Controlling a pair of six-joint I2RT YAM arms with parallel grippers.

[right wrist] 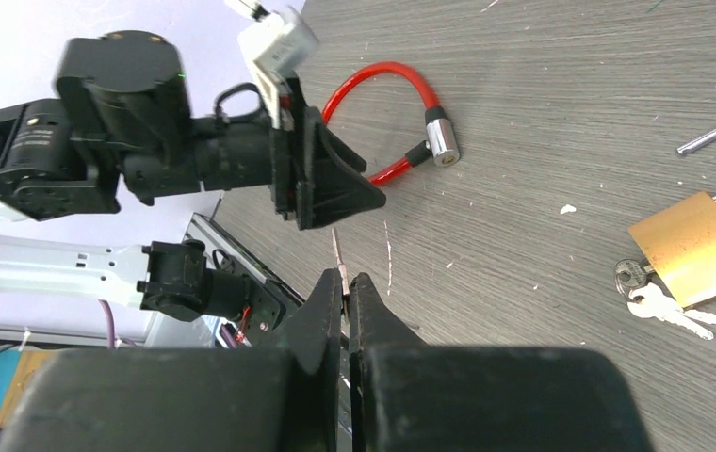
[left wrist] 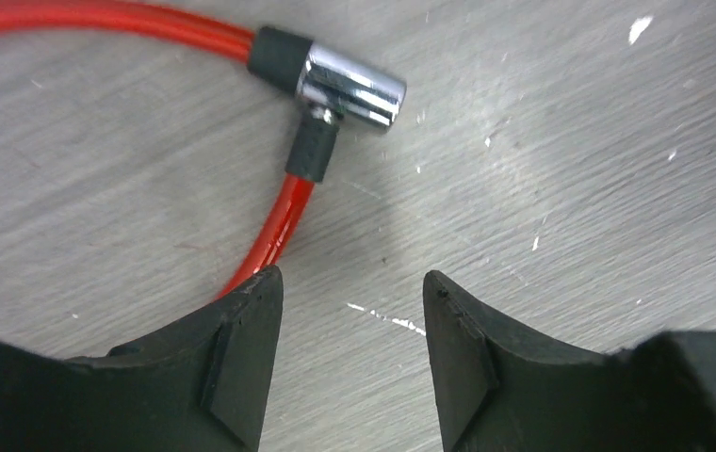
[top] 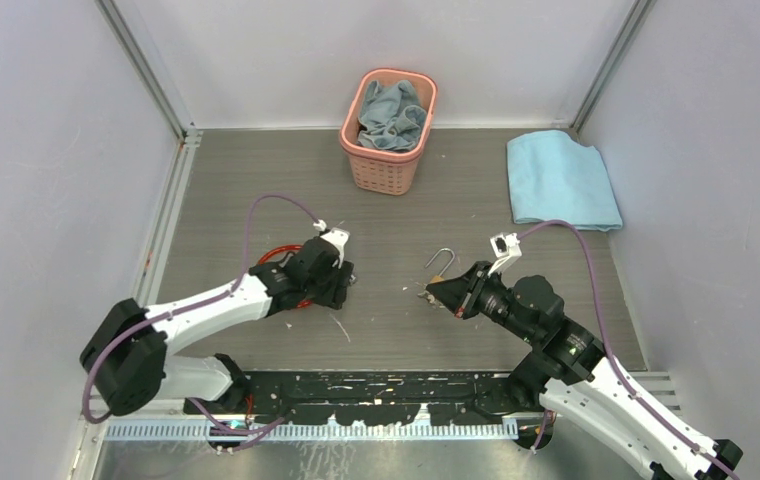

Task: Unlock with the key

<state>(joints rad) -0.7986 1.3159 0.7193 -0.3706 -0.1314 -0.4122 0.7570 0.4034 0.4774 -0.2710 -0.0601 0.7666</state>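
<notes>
Left gripper (left wrist: 352,282) hangs low over the table (left wrist: 571,169), jaws apart, just beside the red cable lock (left wrist: 349,87) left of the middle; right gripper (right wrist: 345,278) is pinched closed on a thin metal sliver (right wrist: 335,250), whether a key I cannot tell; the brass padlock (right wrist: 689,250) lies flat near the middle, toward the near edge; keys (right wrist: 654,299) touch its corner.

Left arm (top: 206,305) and right arm (top: 606,400).
White shells, black joints, black wedge fingers (left wrist: 241,367); purple cable (top: 278,197) to white wrist camera (top: 334,238).
</notes>
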